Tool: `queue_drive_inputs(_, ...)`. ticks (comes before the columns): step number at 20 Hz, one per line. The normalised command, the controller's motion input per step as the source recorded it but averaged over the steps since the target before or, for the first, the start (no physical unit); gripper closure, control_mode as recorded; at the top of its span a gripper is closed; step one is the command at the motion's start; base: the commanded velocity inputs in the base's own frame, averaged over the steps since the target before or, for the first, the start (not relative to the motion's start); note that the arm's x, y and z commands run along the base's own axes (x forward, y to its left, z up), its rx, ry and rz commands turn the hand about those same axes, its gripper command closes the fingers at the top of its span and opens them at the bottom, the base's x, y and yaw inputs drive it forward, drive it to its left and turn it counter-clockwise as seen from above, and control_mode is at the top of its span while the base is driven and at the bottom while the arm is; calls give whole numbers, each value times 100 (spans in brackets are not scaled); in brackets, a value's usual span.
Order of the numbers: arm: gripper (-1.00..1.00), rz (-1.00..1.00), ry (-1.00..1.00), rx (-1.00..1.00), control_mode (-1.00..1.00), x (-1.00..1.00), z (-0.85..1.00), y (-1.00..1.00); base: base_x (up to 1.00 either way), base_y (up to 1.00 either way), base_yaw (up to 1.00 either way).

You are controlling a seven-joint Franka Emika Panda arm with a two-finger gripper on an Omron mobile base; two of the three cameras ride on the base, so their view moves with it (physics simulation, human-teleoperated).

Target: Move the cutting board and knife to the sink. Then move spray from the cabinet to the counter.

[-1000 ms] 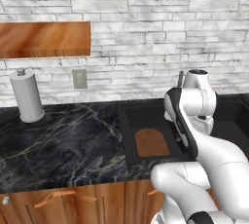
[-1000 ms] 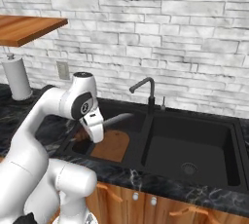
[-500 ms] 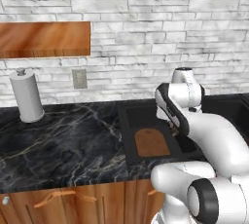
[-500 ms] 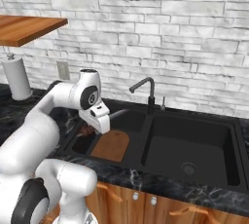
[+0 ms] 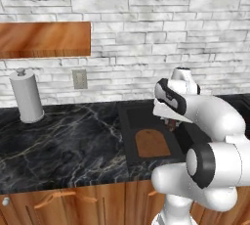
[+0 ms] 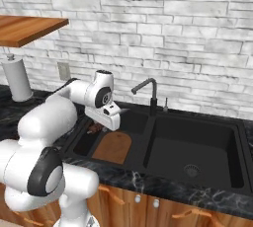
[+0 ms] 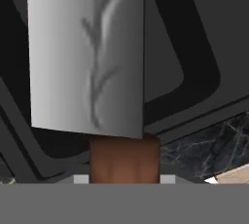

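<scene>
One thing is in the hand (image 6: 99, 125): the knife (image 7: 92, 57), its reddish-brown handle pinched between the nearly closed fingers and its silvery blade pointing out over the black sink (image 6: 197, 137). The hand hangs above the sink's smaller left basin, where the cutting board (image 5: 152, 143) lies flat on the bottom. Left of the sink runs the black marble counter (image 5: 63, 141), with a paper towel roll (image 5: 27, 97) standing under the wooden cabinet (image 5: 44, 39).
</scene>
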Motion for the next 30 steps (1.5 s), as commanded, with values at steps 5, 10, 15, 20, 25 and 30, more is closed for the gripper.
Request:
queue_drive_inputs(5, 100, 3, 2, 0, -100, 48, -38, 0, 0, 0, 0)
queue_drive_inputs(10, 100, 0, 0, 0, -100, 37, -37, 3, 0, 0, 0)
queue_drive_inputs(15, 100, -5, 0, 2, -100, 14, -42, 5, 0, 0, 0)
queue_drive_inputs(20, 100, -10, 0, 0, -100, 19, -42, 9, 0, 0, 0)
queue_drive_inputs(25, 100, -8, -1, 0, -100, 21, -40, 11, 0, 0, 0)
queue_drive_inputs(30, 100, -8, -1, 0, -100, 20, -39, 11, 0, 0, 0)
